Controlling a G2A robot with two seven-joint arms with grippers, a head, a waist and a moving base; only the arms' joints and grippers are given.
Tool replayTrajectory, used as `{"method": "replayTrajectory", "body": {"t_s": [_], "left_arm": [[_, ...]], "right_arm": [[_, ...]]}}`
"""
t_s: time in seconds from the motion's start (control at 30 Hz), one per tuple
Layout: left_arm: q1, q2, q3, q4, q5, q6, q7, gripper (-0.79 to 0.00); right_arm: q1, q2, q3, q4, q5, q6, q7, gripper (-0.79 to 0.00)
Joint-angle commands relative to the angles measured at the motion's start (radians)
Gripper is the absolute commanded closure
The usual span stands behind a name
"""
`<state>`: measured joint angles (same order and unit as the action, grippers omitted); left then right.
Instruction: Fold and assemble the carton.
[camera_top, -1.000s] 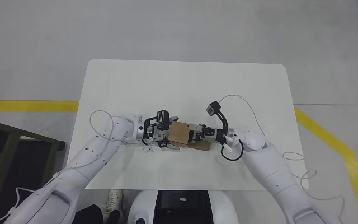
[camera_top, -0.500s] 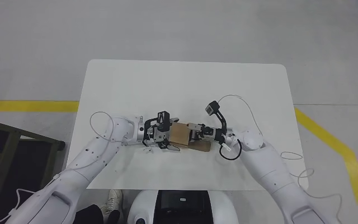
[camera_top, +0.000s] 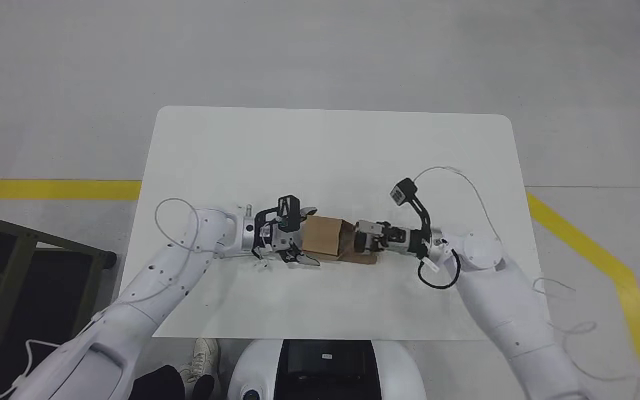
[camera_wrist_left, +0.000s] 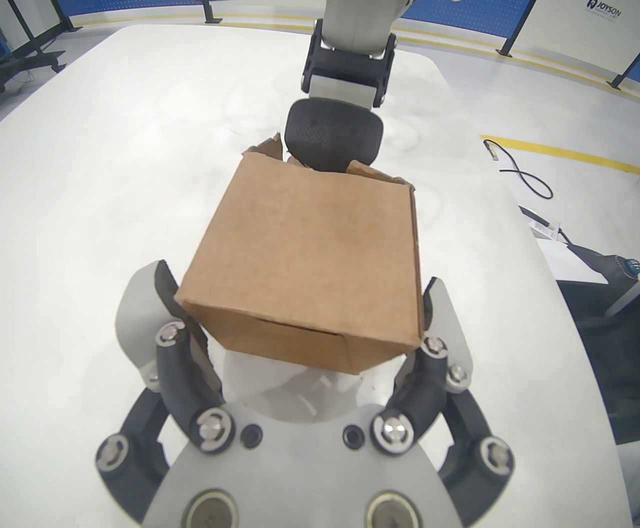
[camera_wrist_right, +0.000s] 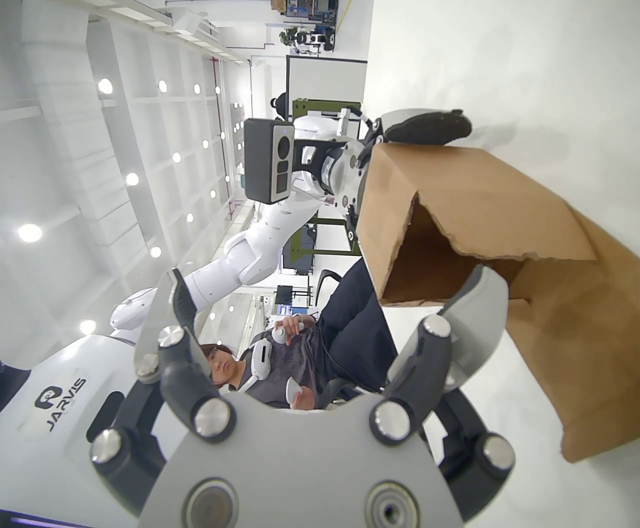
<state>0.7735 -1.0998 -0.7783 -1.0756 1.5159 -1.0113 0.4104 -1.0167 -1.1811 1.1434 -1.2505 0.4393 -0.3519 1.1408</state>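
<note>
Nearest in its own wrist view, the left gripper (camera_wrist_left: 295, 295) is open around the closed end of the carton (camera_wrist_left: 310, 250), one finger by each lower corner. That looks the right place to hold. The carton is probably light, thin board, stiff across its flat panels but ready to give at the creases. A hard squeeze mid-wall would likely buckle it, while the folded end braces the grip. It would also slide easily on the smooth table (camera_top: 330, 150), so it wants pinning from one end while the other end is worked. The flaps are best pushed close to their free edges, where they turn easily. The carton is plain brown and roughly cubic. It lies on its side near the front middle of the table, in line between the two grippers. Its near end is tucked shut, with a slit showing along the fold. Its far end gapes toward the right gripper (camera_wrist_right: 330, 275), with ragged flap edges and one long flap (camera_wrist_right: 575, 375) spread flat on the table. That gripper is spread wide, gripping nothing. One finger (camera_wrist_right: 480, 300) sits at the open mouth, against the inner flap, and the other hangs free.
</note>
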Motion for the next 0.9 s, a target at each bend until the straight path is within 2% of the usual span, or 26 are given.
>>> {"method": "replayTrajectory", "body": {"t_s": [0.0, 0.23, 0.43, 0.87], "left_arm": [[0.002, 0.001, -0.003, -0.004, 0.001, -0.001, -0.002, -0.785], [0.008, 0.004, -0.011, -0.017, 0.002, -0.001, -0.005, -0.785], [0.011, 0.006, -0.012, -0.023, 0.002, -0.001, -0.007, -0.785], [0.015, 0.01, -0.018, -0.026, -0.003, -0.001, -0.011, -0.785]], "right_arm": [[-0.004, 0.005, 0.017, -0.007, -0.017, -0.001, -0.009, -0.785], [0.035, 0.003, 0.001, 0.035, -0.072, -0.025, -0.035, -0.785], [0.094, -0.015, -0.052, 0.116, -0.047, -0.08, -0.019, -0.785], [0.157, -0.032, -0.131, 0.15, -0.017, -0.091, 0.129, -0.785]]}}
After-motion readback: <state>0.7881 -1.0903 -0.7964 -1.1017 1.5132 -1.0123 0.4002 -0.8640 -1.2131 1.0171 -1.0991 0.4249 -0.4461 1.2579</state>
